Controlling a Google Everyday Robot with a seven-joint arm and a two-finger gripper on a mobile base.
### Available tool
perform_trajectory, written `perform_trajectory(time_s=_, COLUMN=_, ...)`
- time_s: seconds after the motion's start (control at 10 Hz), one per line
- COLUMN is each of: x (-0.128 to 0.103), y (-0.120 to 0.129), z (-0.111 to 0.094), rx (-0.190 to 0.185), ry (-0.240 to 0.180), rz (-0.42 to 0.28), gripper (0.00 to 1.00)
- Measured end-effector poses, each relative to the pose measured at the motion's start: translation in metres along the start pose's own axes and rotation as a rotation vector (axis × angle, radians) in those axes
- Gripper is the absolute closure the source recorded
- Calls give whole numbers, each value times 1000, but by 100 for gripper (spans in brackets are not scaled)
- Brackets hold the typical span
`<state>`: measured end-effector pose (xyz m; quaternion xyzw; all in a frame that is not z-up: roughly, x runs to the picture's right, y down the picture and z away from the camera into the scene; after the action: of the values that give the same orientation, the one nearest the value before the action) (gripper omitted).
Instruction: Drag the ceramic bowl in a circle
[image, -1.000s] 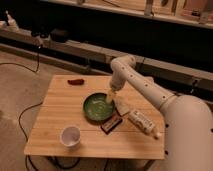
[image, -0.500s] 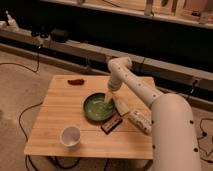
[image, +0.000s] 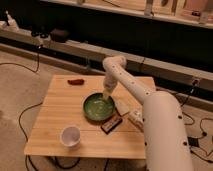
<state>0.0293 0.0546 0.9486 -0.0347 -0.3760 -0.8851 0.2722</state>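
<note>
The ceramic bowl (image: 99, 108) is a wide, shallow, glossy green dish with a darker rim, sitting near the middle of the wooden table (image: 55, 115). My white arm reaches in from the lower right and bends down over the table. The gripper (image: 106, 93) points downward at the bowl's far right rim. Whether it touches the rim is not visible.
A small white cup (image: 70, 136) stands near the table's front left. A reddish-brown item (image: 76, 81) lies at the back left. A dark bar (image: 111, 123) and a white packet (image: 135, 118) lie right of the bowl. Cables trail over the floor, and a low shelf runs behind.
The gripper has shifted left and come down to the bowl's far right rim. The bowl stays where it was.
</note>
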Motion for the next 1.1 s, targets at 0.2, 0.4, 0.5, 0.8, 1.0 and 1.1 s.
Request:
perform_trajectory(time_s=0.2, x=8, y=-11, z=4, rx=32, ry=5, rz=0, gripper=79)
perform_trajectory(time_s=0.4, x=16, y=-21, z=-1, rx=76, ry=36, rz=39, gripper=79)
perform_trajectory(time_s=0.5, x=17, y=-21, z=-9, rx=104, ry=65, rz=112, gripper=79)
perform_trajectory(time_s=0.8, x=3, y=-9, z=-21, rx=144, ry=106, rz=292, gripper=79)
perform_trajectory(time_s=1.0, x=-10, y=-2, z=-17, rx=162, ry=104, rz=364, gripper=79)
perform_trajectory(time_s=1.1, x=-22, y=4, z=-18, rx=163, ry=106, rz=402, gripper=79)
